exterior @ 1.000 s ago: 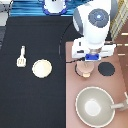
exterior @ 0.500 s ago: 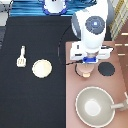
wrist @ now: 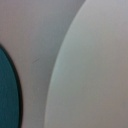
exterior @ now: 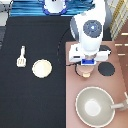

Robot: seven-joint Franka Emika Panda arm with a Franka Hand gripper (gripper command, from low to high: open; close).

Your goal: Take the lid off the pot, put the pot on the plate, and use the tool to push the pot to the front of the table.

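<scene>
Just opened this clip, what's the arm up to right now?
The gripper is above the stove panel, directly over the pot, which mostly hides beneath the hand, so the lid cannot be made out. The plate sits bare on the black table, and the tool lies beside it toward the exterior view's left, untouched. A large grey pan rests nearer the exterior view's bottom.

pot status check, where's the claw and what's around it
Claw low over the small pinkish-tan pot on the stove panel. Cream-yellow round plate and cream-white spatula sit apart on the black table. Large grey pan close by.
</scene>
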